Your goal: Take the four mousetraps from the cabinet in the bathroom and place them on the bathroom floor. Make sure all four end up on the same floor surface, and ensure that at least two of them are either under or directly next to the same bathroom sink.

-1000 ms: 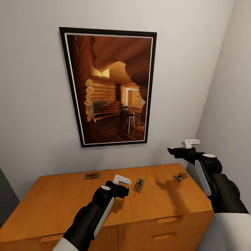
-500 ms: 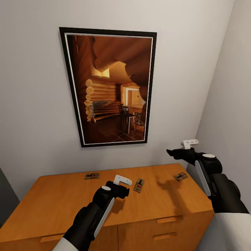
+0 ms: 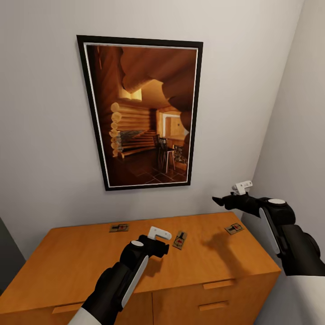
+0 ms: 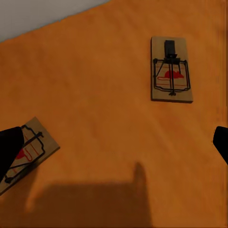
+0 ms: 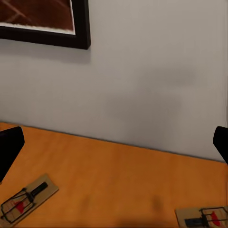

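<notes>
Against a pale wall with a black-framed picture of a log interior: the orange-brown cabinet, flat top carrying four visible mousetraps — one near the back edge, one mid-top, one under the left arm, one toward the right end. Left gripper low over the top just beside the middle trap, fingers spread wide, empty. Right gripper raised above the right end, likewise wide apart, holding nothing.
</notes>
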### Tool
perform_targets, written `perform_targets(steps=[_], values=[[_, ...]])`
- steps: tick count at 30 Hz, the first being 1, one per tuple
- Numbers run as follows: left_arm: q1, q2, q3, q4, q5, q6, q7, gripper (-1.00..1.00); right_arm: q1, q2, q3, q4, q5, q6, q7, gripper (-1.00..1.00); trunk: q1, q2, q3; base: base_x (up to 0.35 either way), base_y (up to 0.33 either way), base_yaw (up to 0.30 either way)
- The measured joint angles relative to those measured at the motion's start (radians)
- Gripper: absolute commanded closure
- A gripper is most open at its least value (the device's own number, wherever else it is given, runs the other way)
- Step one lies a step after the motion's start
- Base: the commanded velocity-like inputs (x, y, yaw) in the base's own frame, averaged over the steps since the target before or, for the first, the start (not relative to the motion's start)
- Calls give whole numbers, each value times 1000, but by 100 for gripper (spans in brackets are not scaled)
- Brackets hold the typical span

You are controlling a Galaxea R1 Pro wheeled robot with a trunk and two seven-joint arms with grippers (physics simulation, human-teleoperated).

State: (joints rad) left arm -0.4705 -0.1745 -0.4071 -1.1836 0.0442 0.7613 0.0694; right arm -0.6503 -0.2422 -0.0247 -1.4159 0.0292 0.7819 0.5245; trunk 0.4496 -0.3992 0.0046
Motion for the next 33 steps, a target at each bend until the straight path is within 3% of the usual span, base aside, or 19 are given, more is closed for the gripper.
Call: perform_targets(steps=[6,19,33], values=[[0,0,-3,-3,7,0,1,-100,0,-3,-1,0,29,0,16,-100,0,0,0,116,-11,0],[0,0,-5,-5,8,0,3,-100,0,-3,-3,1,36,0,18,-100,0,0,0,227,-168,0],[0,0,-6,-5,8,0,4,-100,0,-3,-3,1,36,0,18,-100,0,0,0,26,-62,0]])
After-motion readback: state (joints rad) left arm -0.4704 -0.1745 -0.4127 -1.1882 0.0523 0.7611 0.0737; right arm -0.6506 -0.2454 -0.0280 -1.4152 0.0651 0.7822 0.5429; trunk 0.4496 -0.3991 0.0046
